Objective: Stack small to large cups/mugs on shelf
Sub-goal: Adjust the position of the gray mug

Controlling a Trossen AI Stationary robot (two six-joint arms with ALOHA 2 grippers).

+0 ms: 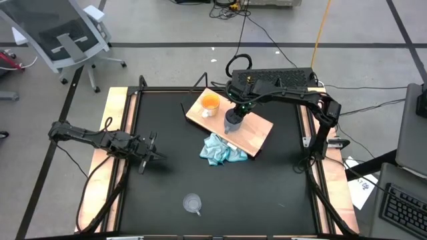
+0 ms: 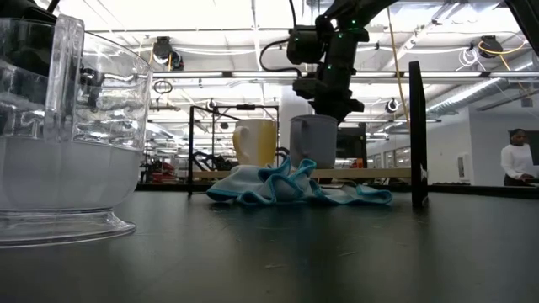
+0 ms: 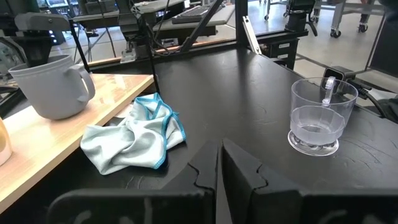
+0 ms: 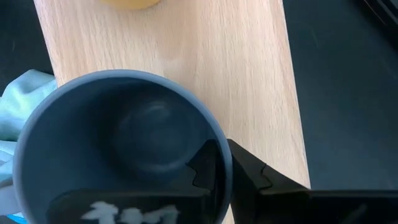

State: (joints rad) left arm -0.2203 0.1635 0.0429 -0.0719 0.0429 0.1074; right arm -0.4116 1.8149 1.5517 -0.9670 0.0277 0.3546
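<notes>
The grey-blue mug [image 1: 231,122] stands upright on the light-wood shelf board [image 1: 259,131], and my right gripper [image 4: 222,163] is shut on it from above. The orange mug [image 1: 210,103] stands on the same board, toward its far-left end. The clear cup [image 1: 192,203] stands alone on the black table near the near edge, and it looms large in the low view [image 2: 59,143]. My left gripper [image 3: 219,168] is shut and holds nothing. It hovers low over the table's left part [image 1: 150,150], pointing toward the cloth and the clear cup [image 3: 320,115]. My right gripper pinches the grey-blue mug's rim wall [image 4: 219,140], one finger [image 4: 208,167] inside the mug and the other [image 4: 252,174] outside. The fingers come from above, pointing down. The mug is upright, and in the left wrist view its base [image 3: 53,112] appears to rest on the board.
A crumpled light blue cloth [image 1: 221,150] lies on the table against the board's near edge. Wooden rails run along the table's left and right sides. Open black table surface lies between the cloth and the clear cup. A person [image 2: 514,160] stands far off in the room.
</notes>
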